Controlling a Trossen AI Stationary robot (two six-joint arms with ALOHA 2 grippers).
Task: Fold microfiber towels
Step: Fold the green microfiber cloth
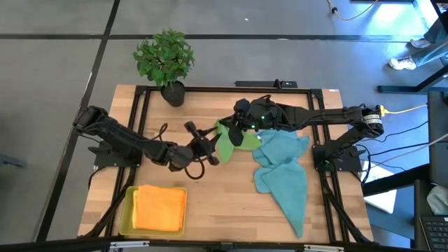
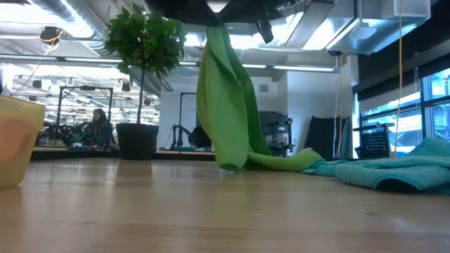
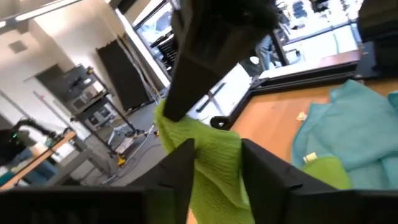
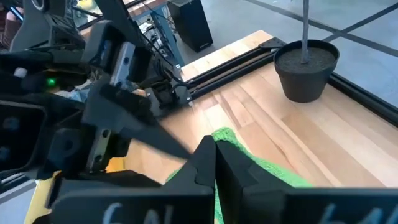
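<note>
A green towel (image 2: 223, 105) hangs from my right gripper (image 4: 214, 152), which is shut on its top end above the middle of the table. The towel's lower end (image 2: 281, 161) lies on the wood, touching the teal towels (image 1: 281, 171). My left gripper (image 3: 217, 165) reaches in level from the table's left, and the hanging green cloth fills the gap between its two fingers. An orange towel (image 1: 159, 208) lies flat in the yellow tray (image 1: 126, 217) at the near left. My left gripper has the green towel's hanging part (image 3: 214, 149) between its two fingers, just below the right gripper's hold. The fingers come in level from the table's left and lie across the bunched cloth; how many layers, I cannot tell. My right gripper pinches the green towel's top end (image 4: 231, 138) between its shut fingers, slanting down from the table's right. The towel hangs below in loose folds, with its bottom end resting on the table.
A potted plant (image 1: 166, 63) stands at the far edge, left of centre. The teal towels lie crumpled across the table's right half. Bare wood shows in the middle near the front edge (image 1: 224, 210). Black frame rails run along the table's sides (image 1: 140, 119).
</note>
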